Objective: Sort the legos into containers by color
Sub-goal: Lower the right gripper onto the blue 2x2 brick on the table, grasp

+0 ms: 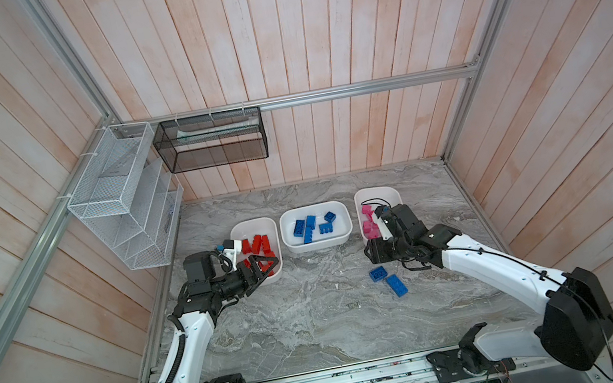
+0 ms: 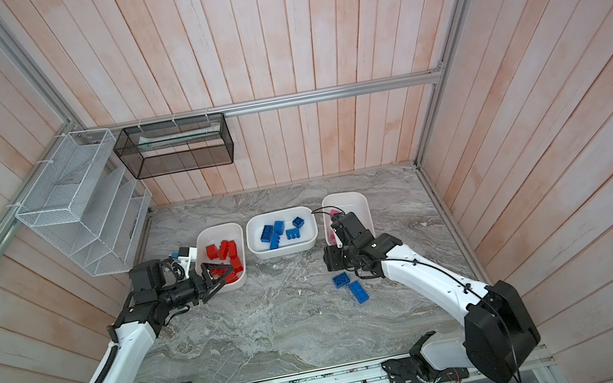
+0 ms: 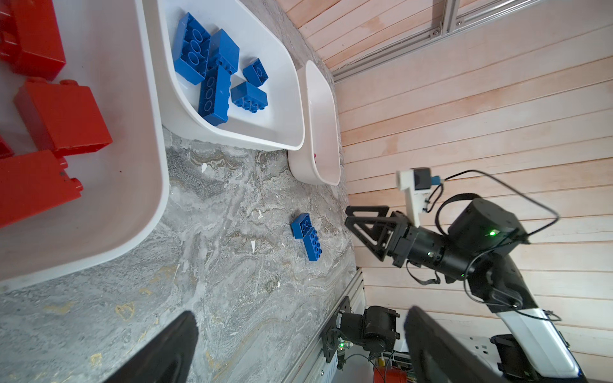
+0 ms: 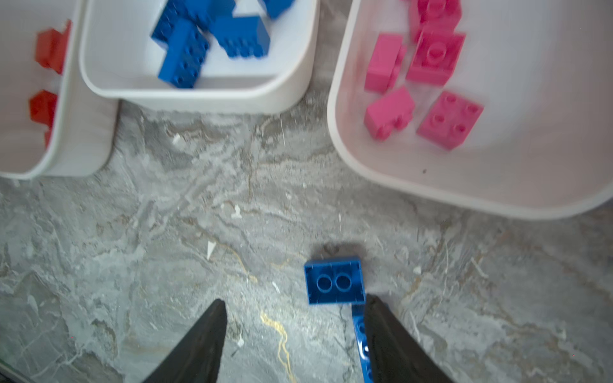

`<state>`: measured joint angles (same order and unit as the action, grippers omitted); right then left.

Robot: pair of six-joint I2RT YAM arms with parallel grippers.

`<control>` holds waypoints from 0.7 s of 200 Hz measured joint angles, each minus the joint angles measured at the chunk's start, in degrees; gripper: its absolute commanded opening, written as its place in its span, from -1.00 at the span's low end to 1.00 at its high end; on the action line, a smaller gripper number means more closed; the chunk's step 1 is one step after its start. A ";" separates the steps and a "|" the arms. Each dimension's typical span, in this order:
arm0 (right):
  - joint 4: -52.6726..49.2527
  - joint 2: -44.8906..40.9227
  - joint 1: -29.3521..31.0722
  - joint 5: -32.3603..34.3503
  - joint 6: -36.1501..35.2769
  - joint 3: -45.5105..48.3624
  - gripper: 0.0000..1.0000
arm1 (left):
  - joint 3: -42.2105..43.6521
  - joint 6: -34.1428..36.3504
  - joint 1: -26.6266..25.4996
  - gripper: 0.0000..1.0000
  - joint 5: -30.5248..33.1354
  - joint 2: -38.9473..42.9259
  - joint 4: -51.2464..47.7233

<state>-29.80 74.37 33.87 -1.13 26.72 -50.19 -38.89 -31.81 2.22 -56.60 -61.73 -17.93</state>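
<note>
Right gripper (image 4: 294,298) hangs with jaws apart and empty; a square blue brick (image 4: 334,282) lies on the table (image 4: 199,232) just ahead of one finger, an oblong blue brick (image 4: 360,335) partly behind it. The pink tub (image 4: 447,179) sits further ahead. Left gripper (image 1: 266,264), spread wide and empty, hovers over red bricks (image 1: 259,244) in the red tub (image 1: 251,223)

containers (image 1: 318,246) in a row, legos (image 1: 306,229) inside, two loose legos (image 1: 378,273) before the rightmost
</note>
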 measured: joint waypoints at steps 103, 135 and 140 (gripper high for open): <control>5.29 0.87 6.60 1.90 36.06 6.14 0.31 | 0.33 0.57 0.00 0.98 -0.15 -0.02 0.50; 6.60 4.90 6.60 3.15 43.78 5.75 0.29 | 0.33 0.76 0.00 0.98 -0.15 -0.07 0.50; 6.58 5.86 6.60 3.32 44.44 5.51 0.28 | 0.33 0.79 0.00 0.98 -0.15 -0.09 0.50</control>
<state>-23.22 80.23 40.47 2.20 71.16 -44.69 -38.57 -31.03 2.22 -56.75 -61.82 -17.43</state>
